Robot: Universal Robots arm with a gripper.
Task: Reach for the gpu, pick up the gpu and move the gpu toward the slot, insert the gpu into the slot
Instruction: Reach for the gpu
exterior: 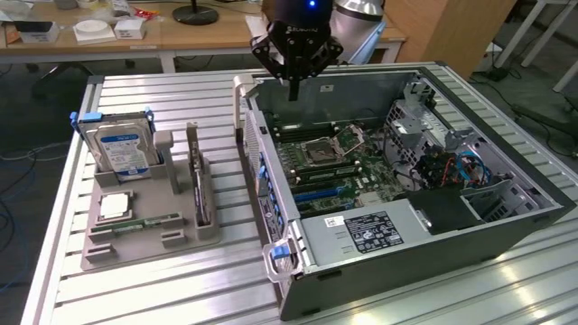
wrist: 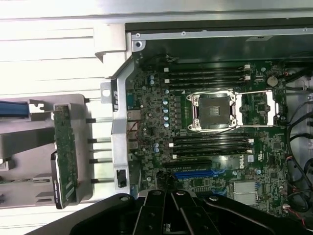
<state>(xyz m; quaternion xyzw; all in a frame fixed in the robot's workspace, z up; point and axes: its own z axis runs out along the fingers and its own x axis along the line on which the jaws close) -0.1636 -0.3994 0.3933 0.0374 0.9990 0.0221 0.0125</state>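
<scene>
Zero gap shows in the claw [exterior: 293, 93], empty above the computer case [exterior: 407, 271].

You have a table [exterior: 153, 91] of ribbed bare metal with a dull sheen, a matt grey plastic holder [exterior: 145, 230], a hard drive [exterior: 122, 149] in bright smooth metal under a glossy blue label, a case [exterior: 434, 250] of dark matt sheet metal, and the slot [wrist: 194, 174] in smooth blue plastic
</scene>
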